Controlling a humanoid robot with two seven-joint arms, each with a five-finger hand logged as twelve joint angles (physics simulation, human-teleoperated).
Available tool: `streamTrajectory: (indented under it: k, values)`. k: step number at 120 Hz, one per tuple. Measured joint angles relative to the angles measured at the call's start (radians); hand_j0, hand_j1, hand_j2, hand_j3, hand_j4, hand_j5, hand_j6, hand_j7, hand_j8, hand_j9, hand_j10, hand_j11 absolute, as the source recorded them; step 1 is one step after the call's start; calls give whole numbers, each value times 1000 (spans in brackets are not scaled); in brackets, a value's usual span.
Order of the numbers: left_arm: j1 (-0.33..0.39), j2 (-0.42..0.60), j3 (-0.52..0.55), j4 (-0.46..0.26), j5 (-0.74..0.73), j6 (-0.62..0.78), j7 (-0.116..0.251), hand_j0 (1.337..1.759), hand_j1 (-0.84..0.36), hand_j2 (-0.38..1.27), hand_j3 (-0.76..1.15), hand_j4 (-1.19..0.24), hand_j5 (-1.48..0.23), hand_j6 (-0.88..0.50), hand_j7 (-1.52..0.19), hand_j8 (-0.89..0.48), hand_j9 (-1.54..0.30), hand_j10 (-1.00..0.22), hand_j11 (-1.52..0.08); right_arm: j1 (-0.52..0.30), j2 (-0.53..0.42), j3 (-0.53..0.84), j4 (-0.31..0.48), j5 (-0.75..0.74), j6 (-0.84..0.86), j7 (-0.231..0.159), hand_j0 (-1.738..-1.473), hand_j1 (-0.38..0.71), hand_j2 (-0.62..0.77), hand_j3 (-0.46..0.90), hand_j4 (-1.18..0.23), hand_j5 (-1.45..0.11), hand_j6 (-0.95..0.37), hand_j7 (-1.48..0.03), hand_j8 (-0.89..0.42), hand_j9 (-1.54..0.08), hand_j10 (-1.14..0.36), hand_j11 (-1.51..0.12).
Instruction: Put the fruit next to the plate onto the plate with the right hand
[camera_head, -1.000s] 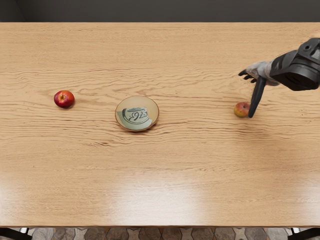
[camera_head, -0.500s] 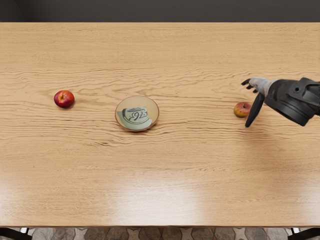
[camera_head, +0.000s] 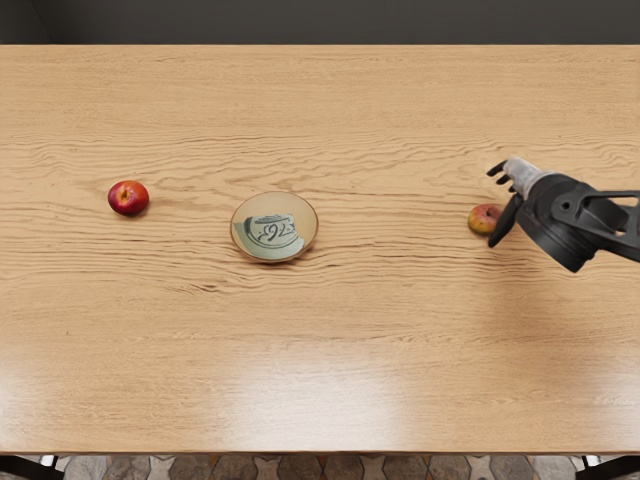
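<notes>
The small yellow-red apple (camera_head: 483, 218) sits on the wooden table (camera_head: 380, 330), well to the right of the patterned plate (camera_head: 274, 226). It looks light, hard, smooth and likely to roll, so cup it around its widest part. Your right hand (camera_head: 512, 190) is just beside it, fingers spread, holding nothing. A red apple (camera_head: 128, 197) lies left of the plate.

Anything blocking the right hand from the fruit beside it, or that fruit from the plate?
Nothing visible. The right hand is just beside the orange-red fruit, fingers open. Only bare table lies between that fruit and the plate; the red apple sits on the plate's far side.
</notes>
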Motion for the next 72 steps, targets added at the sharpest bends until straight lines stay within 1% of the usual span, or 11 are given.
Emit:
streamTrajectory:
  k: [22,28,48,72]
  values:
    - [0,0,0,0,0,0,0,1658,336,2,0,-12,-15,-12,-15,-12,-15,-11,-15,-32,2,1,-19,-43,-13,0,-1658,-72,-44,0,-233,-301,-235,-301,-234,-301,-233,-301]
    - [0,0,0,0,0,0,0,1658,336,2,0,-12,-15,-12,-14,-12,-14,-11,-14,-40,3,4,-26,-47,-15,0,-1658,-53,-48,0,-250,-323,-251,-323,-251,-323,-250,-323]
    - [0,0,0,0,0,0,0,1658,336,2,0,-12,-15,-12,-15,-12,-15,-12,-15,-60,99,9,-107,-52,-17,0,-1658,-3,-56,0,-291,-377,-292,-376,-292,-377,-291,-376]
    - [0,0,0,0,0,0,0,1658,335,2,0,-12,-15,-12,-15,-12,-15,-12,-15,-61,124,12,-136,-51,-18,0,-1658,20,-60,0,-310,-401,-311,-401,-311,-401,-310,-401]
